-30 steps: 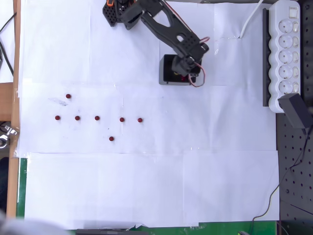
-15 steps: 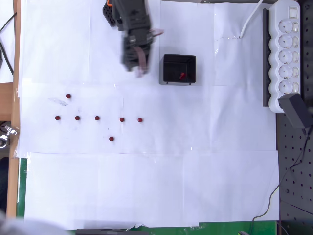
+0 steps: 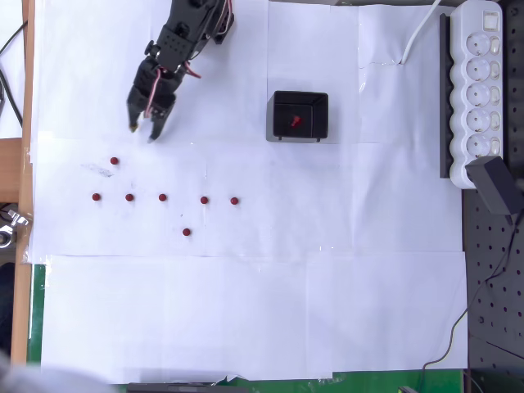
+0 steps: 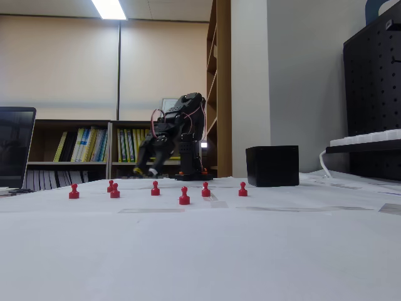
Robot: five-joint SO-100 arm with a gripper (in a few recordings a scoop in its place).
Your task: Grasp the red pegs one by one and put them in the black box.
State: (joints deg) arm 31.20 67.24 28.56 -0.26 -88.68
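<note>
Several red pegs lie loose on the white paper in the overhead view, most of them in a row around the one in the middle [image 3: 163, 197], with one [image 3: 114, 161] above the row's left end and one [image 3: 187, 232] below it. In the fixed view they stand as small red pawns [image 4: 183, 195]. The black box [image 3: 296, 137] [image 4: 272, 165] sits right of the arm and has one red peg [image 3: 295, 121] inside. My gripper [image 3: 141, 132] [image 4: 144, 170] hangs open and empty, just above and right of the upper-left peg.
A white power strip [image 3: 477, 90] and a black adapter [image 3: 495, 184] lie along the right edge, beside a black pegboard [image 3: 491, 286]. The arm's base [image 3: 192, 16] is at the top. A laptop [image 4: 15, 147] stands at the left of the fixed view.
The arm has swung left, from over the black box to above the upper-left peg. One red peg now lies in the box.
</note>
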